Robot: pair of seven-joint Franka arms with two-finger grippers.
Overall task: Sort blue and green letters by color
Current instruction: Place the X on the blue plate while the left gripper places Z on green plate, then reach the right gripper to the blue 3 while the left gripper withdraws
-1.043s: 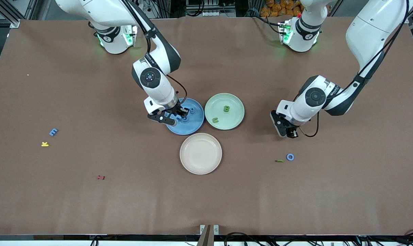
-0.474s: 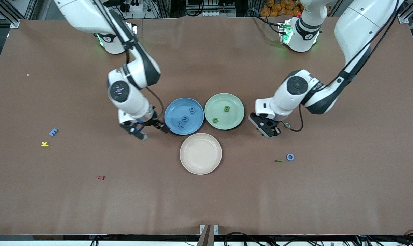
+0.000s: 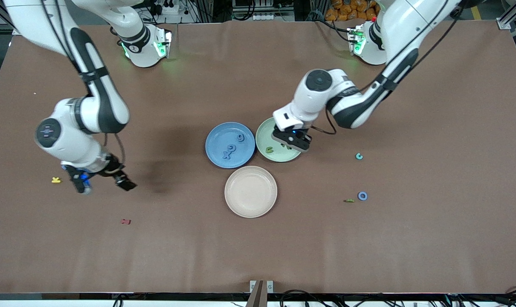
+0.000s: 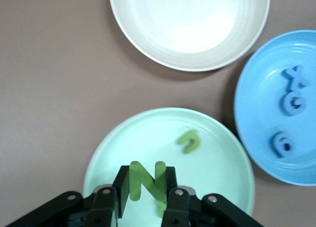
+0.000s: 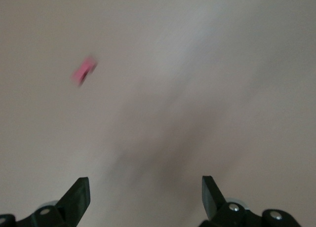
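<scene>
The left gripper hangs low, fingers pinched on a green letter N (wrist bent downward), while the right gripper hovers with jaws spread wide, holding nothing.

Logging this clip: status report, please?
Left claw shut on green N over green plate. Right claw open above bare table near yellow letter. Nothing blocking.

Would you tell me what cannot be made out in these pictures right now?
Front view: the green letter in the left gripper, over the green plate, is hidden by that gripper's body.
Front view: the green piece beside the blue ring is too small to read.
Right wrist view: the pink piece below the right gripper, which hangs over bare table, is blurred; its shape is unreadable.
</scene>
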